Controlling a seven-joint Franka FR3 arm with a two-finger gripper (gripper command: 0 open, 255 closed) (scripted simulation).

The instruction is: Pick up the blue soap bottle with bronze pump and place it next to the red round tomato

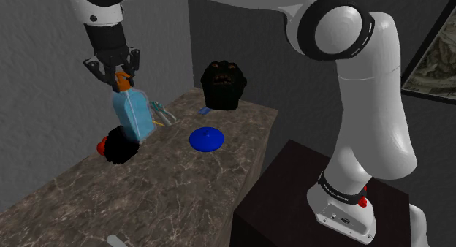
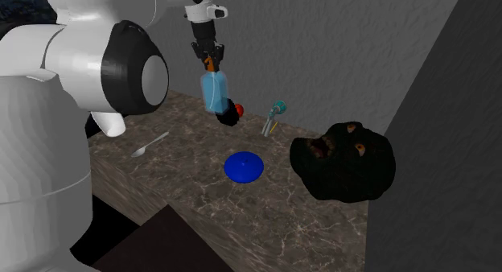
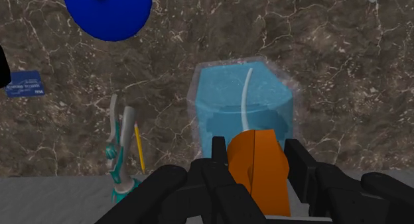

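Currently, gripper (image 1: 121, 73): in the upper left of the shoulder view, its fingers (image 3: 219, 156) pinched on the orange pump (image 3: 259, 164), one on each side of it.
Soap bottle (image 1: 132, 114): pale blue and see-through, hanging under the gripper by the pump, left of centre in the shoulder view. From the wrist view I see a thin tube inside it.
Bottle base: just right of a small black lump (image 1: 121, 145) in the shoulder view, but I cannot tell whether it touches the counter (image 1: 168, 187).
Tomato (image 1: 101, 145): red, peeking out at the left edge of the small black lump. In the second exterior view it sits just right of the bottle's lower end (close, though I can't say touching).
Counter: brown marbled stone.
Blue disc (image 1: 206, 139): flat on the counter at the centre of the shoulder view, well apart from the bottle.
Teal-handled tools (image 3: 119, 146): lying near the bottle, with a yellow pencil (image 3: 139, 148) just beside them.
Blue card (image 3: 25, 83): on the counter beyond the tools.
Large black lump (image 1: 223, 85): by the wall, upper middle of the shoulder view.
Spoon (image 2: 150, 145): pale, left of the disc in the second exterior view.
Stand (image 1: 292, 191): dark box, lower right of the shoulder view.
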